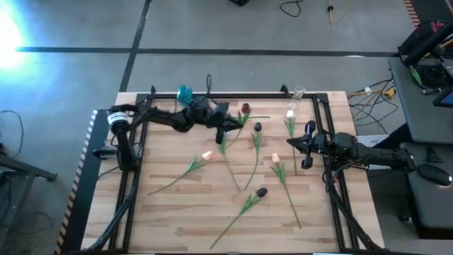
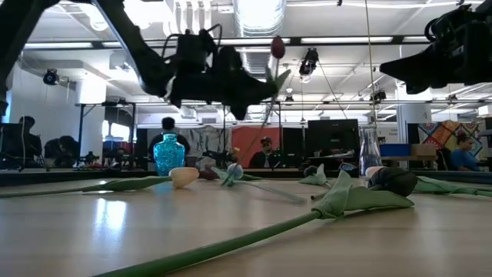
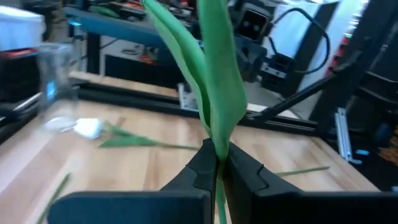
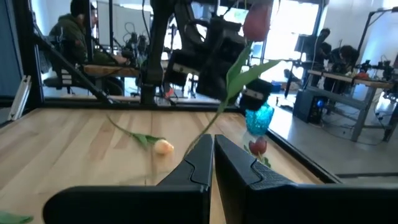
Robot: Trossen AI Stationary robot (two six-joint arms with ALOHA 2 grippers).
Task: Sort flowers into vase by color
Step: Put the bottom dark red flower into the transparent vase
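My left gripper [image 1: 224, 133] is raised over the far middle of the table, shut on a tulip with a dark red head [image 2: 277, 48]. Other tulips lie flat on the wood: two peach ones [image 1: 207, 155] [image 1: 275, 158], two dark ones [image 1: 257, 127] [image 1: 262, 192], two white ones and another red one. A blue vase [image 1: 185, 93] and a clear vase [image 1: 298, 93] stand at the far edge. My right gripper [image 4: 212, 144] hovers at the right side, shut and holding nothing. My left gripper pinches the tulip's green stem [image 3: 218, 163] between its two fingers, right where the leaves [image 3: 214, 74] branch off. The flower is lifted clear of the table. It stands tilted, with the head above the fingers and the lower stem [image 2: 262, 121] hanging below them.
A black metal frame [image 1: 212, 96] borders the table. In the low view a dark-headed tulip [image 2: 392, 181] lies close to the near edge. People sit at desks in the room beyond the table. Bare wood shows at the near left [image 1: 163, 212].
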